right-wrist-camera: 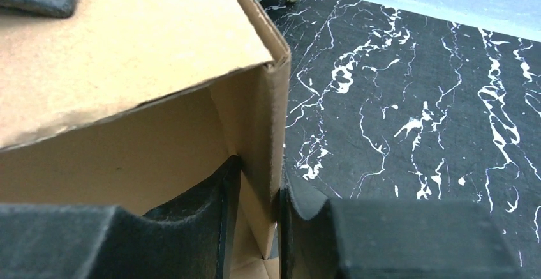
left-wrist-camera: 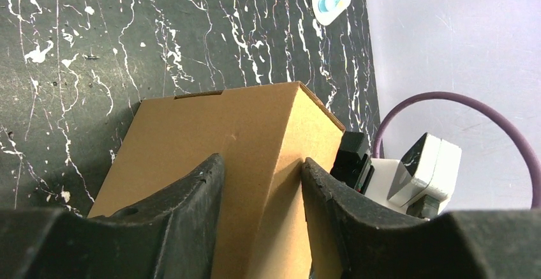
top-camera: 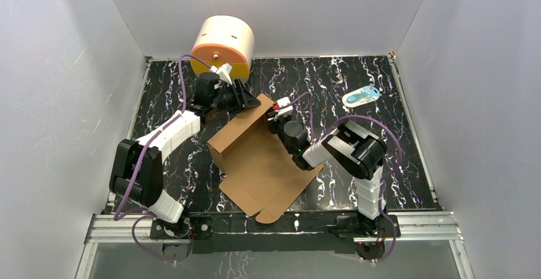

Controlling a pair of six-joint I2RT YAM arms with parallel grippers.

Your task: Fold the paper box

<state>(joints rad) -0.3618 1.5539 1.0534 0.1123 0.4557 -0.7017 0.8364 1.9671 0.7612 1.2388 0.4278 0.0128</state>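
the paper box [top-camera: 265, 164] lies in the middle of the top view on the black marbled worktop [top-camera: 408, 164], only partly made up. most of the sheet is flat, its flaps spread toward the lower edge of the frame, while the wall along its upper left side stands up and turns a corner at its upper end. at that corner the right pincer [right-wrist-camera: 258, 186] has its two pads close together on either side of a thin upright panel. in its own view the gap is wider than the cardboard, so it is not a pinch on the box. the left pincer [left-wrist-camera: 261, 164] comes at the same raised part from the upper left of the top view. its fingers [left-wrist-camera: 191, 196] straddle the standing wall, partly spread, and i cannot tell whether they press on it or merely bracket it. the step in hand looks like forming the first corner. the next move likely calls for one pincer to hold that corner square while the other folds the wall over and in, without letting the flat sheet slide or the crease spring back. a round cream drum [top-camera: 223, 43] sits just beyond the box at the upper left, near the left pincer. a small blue and white item [top-camera: 361, 96] lies well apart at the upper right.
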